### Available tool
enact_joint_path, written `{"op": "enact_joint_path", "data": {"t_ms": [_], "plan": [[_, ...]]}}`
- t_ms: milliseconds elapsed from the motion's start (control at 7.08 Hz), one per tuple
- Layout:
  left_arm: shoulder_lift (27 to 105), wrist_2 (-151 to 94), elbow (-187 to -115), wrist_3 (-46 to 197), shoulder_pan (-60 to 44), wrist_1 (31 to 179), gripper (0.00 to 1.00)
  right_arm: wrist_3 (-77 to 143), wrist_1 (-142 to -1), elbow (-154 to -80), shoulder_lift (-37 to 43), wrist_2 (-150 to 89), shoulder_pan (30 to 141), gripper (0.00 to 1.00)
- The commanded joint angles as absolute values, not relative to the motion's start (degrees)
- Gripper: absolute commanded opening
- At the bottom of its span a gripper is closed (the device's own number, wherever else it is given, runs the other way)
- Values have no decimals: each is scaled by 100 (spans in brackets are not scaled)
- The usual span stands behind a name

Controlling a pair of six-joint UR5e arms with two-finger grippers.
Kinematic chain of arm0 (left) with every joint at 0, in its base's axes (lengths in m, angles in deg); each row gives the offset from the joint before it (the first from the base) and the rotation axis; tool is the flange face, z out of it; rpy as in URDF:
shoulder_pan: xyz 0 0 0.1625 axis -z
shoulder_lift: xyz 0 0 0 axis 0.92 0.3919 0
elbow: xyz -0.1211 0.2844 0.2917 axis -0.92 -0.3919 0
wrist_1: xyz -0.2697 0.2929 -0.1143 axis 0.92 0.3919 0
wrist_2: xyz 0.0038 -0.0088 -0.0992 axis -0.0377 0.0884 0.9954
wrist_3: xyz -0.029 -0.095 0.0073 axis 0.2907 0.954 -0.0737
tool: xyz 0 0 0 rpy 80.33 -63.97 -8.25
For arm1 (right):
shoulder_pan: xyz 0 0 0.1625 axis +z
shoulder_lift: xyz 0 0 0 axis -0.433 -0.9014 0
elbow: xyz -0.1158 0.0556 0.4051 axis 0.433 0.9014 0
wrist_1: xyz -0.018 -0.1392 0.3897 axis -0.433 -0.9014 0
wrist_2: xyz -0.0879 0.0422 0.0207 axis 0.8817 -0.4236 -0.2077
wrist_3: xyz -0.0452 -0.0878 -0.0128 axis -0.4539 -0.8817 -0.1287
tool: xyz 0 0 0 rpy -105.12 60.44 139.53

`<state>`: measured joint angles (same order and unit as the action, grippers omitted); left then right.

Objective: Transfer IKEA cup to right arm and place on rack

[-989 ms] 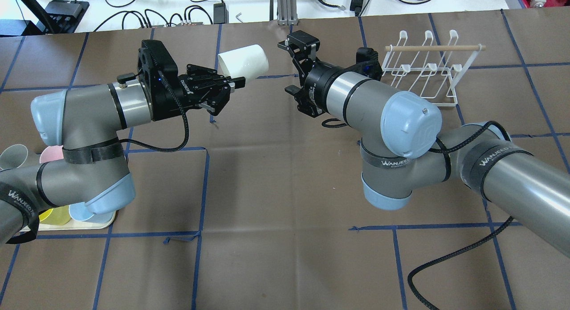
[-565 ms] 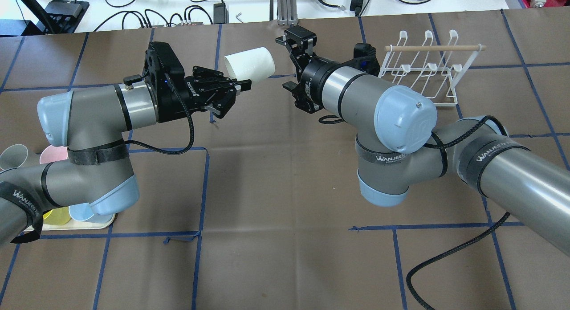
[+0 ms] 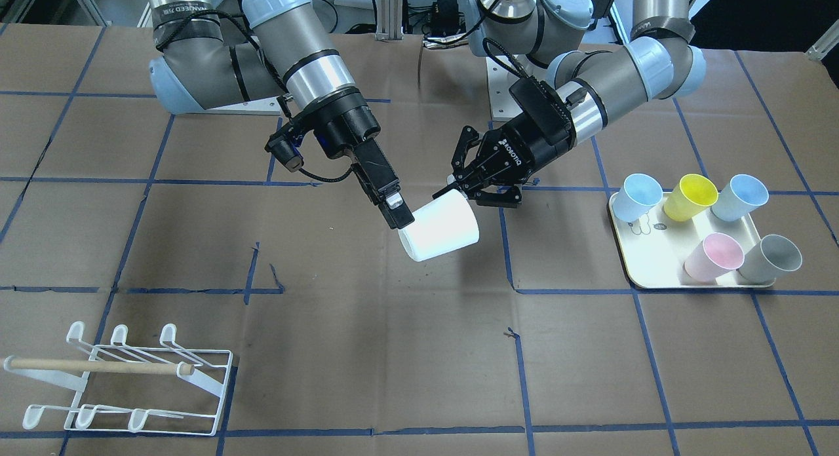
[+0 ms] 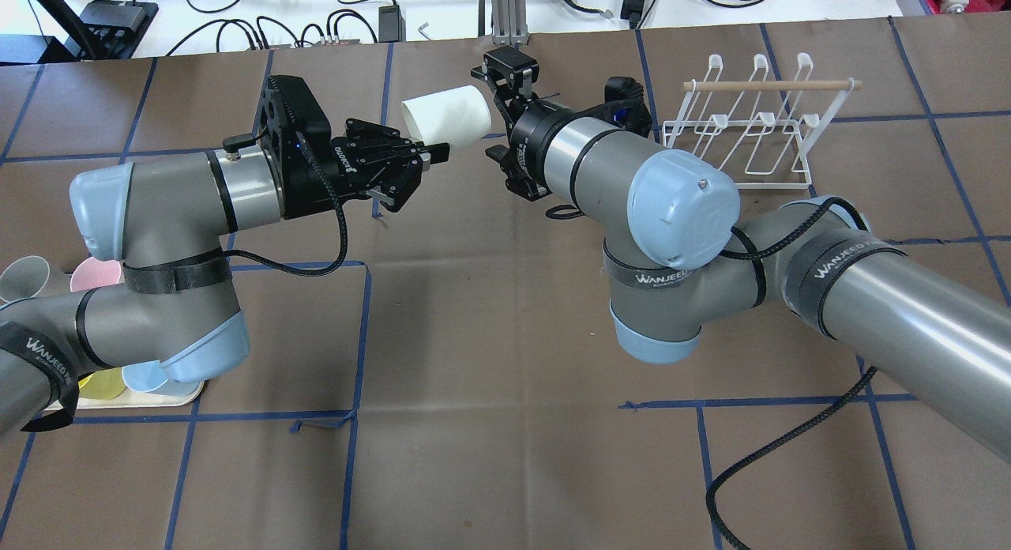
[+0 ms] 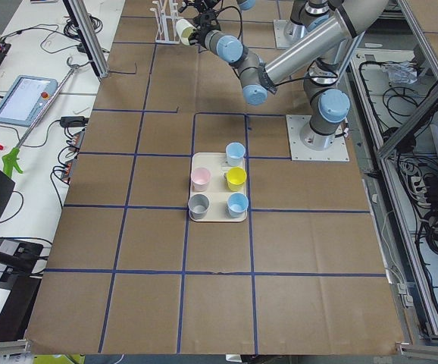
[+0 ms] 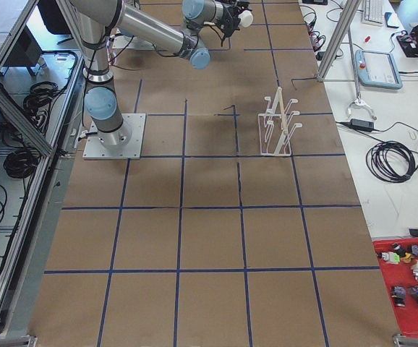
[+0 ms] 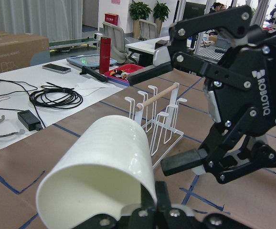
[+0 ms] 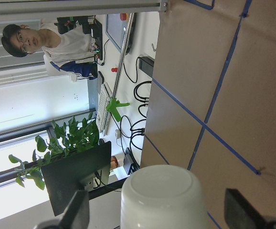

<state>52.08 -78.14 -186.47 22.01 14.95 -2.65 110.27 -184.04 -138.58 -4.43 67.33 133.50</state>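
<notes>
The white IKEA cup (image 4: 446, 117) lies on its side in the air, and my left gripper (image 4: 430, 151) is shut on its rim. Its base points at the right arm (image 4: 600, 159). My right gripper (image 4: 491, 111) is open, one finger on each side of the cup's base (image 8: 164, 198). From the front, the cup (image 3: 439, 230) hangs between the left gripper (image 3: 452, 187) and the right gripper (image 3: 400, 220). The left wrist view has the cup (image 7: 104, 176) close up with the right gripper (image 7: 169, 119) wide open beyond it. The white wire rack (image 4: 746, 127) stands behind the right arm.
A cream tray (image 3: 639, 272) with several coloured cups sits on the robot's left side. The rack (image 3: 124, 384) is near the far right table corner. Cables (image 4: 261, 28) lie beyond the table's back edge. A person (image 8: 57, 43) stands off the table.
The right gripper has moved left toward the cup until its open fingers flank the base. The left arm has carried the cup slightly to the right.
</notes>
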Motion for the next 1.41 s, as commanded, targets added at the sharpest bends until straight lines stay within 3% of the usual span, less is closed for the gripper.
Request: {"op": "enact_joint_path", "data": {"t_ms": [0,847,1271], "plan": [[5202,-7814,-18650,2216,1508,-265,1,11030,-18326,-13699,-345,6864,13438,100],[5193,-7806,-18641,2260,1517,-265,2,11022,-18325,-13434,-19,6864,13579,97],[5184,-7814,-18633,2269,1525,-265,3,11013,-18325,-13434,-36,6864,13579,71]]}}
